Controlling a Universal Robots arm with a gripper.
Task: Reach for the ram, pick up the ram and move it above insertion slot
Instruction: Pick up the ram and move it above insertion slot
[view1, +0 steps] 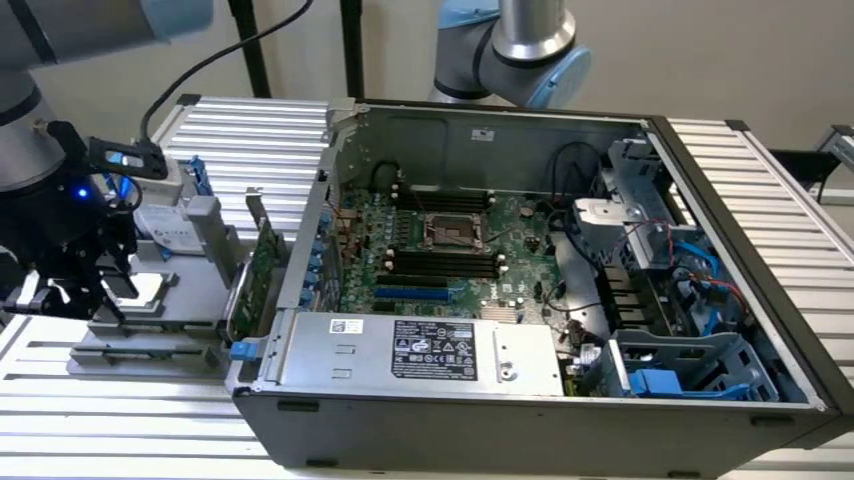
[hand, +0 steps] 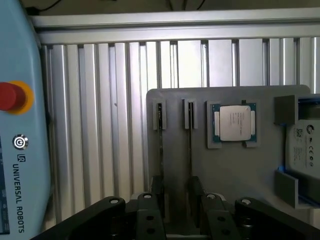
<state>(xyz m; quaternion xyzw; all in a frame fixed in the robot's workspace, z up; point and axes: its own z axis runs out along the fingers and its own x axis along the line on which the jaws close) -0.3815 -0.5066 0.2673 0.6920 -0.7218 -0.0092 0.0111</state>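
Open computer case takes up the exterior view's right. Gray fixture tray lies just beside it, on that view's left. Gripper hovers over the tray, fingers spread, gripping nothing. The ram stands edge-on in a tray slot near the fingertips, beside the CPU.

Processor on fixture plate, beside drive

1. Expansion card is standing upright between holder plate and computer case, walling that side.
2. Case is lying open upward; memory slots are sitting clear from above.
3. Case walls are ringing them.
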